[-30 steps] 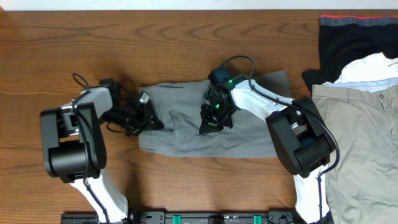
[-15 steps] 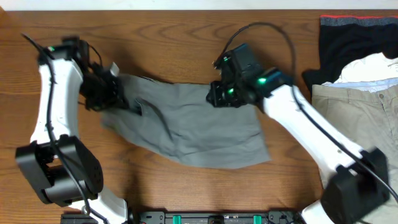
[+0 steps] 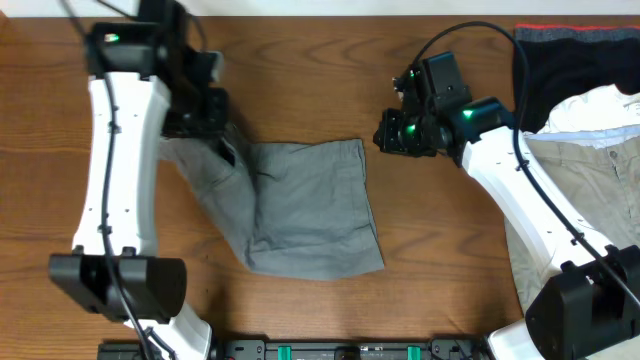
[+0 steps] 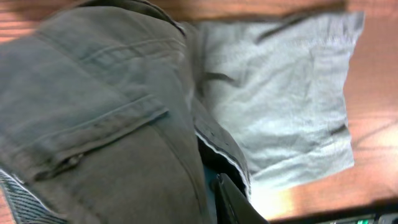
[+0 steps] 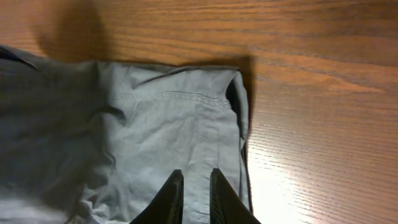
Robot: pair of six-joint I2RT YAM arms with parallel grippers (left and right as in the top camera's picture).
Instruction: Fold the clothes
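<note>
The mid-grey shorts [image 3: 310, 210] lie in the middle of the table, with the left part raised. My left gripper [image 3: 218, 135] is shut on that raised waistband end and holds it above the table. In the left wrist view the shorts [image 4: 118, 106] fill the frame with a pocket seam showing, and only one dark finger [image 4: 231, 198] shows under the cloth. My right gripper [image 3: 385, 135] hovers just right of the shorts' far right corner. In the right wrist view it [image 5: 195, 177] is slightly open and empty above the hem of the shorts [image 5: 155, 124].
A black garment with a red edge [image 3: 560, 60] lies at the back right. A white cloth [image 3: 600, 110] and beige-khaki trousers [image 3: 590, 210] lie in front of it on the right. A white strip [image 3: 300, 60] runs along the back.
My right gripper has let go of the shorts and moved right. My left arm has swung to the back with the waistband end. The shorts have drawn into a narrower shape.
</note>
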